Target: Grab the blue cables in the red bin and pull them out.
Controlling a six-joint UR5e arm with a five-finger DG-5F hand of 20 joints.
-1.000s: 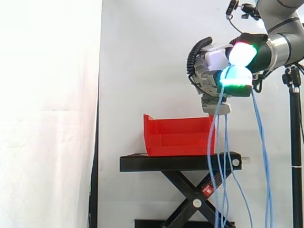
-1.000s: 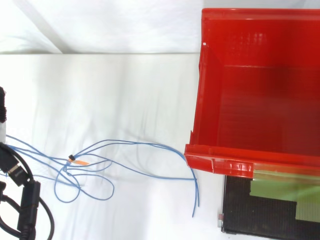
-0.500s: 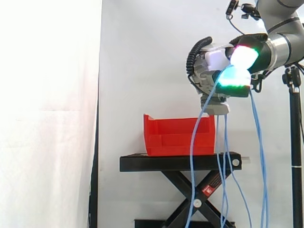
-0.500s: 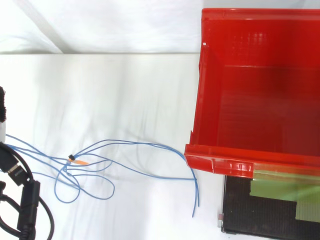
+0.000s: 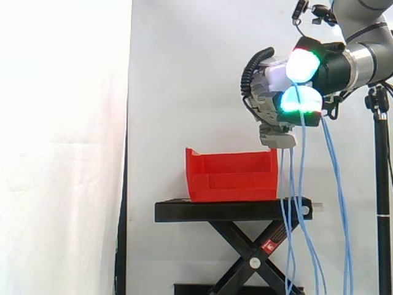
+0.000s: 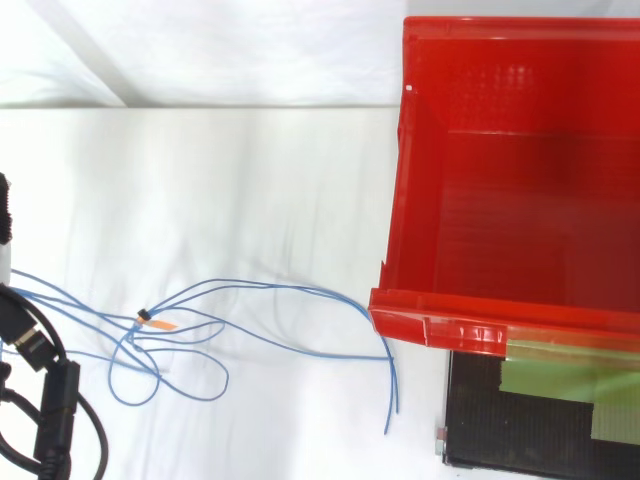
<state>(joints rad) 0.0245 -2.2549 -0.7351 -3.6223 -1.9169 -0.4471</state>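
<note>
In the side view my hand (image 5: 271, 97) hangs above and just right of the red bin (image 5: 230, 177), curled shut on the blue cables (image 5: 291, 184). Its glowing fingertips (image 5: 301, 99) pinch the strands, which drop past the bin's right end to the floor. The top view looks into the red bin (image 6: 470, 325), with no cable inside it. There the blue cables (image 6: 255, 290) lie in loose loops on the white cloth left of the bin, bound by a small orange tag (image 6: 162, 324).
The bin sits on a black scissor stand (image 5: 233, 211), whose corner (image 6: 520, 440) also shows from above. A black tripod pole (image 5: 382, 184) stands at the far right, close behind the hanging strands. A white curtain backs the scene.
My hand has stayed at the same height. One strand that swung left in front of the bin half a second ago now hangs back beside the others. The loops on the cloth shifted barely.
</note>
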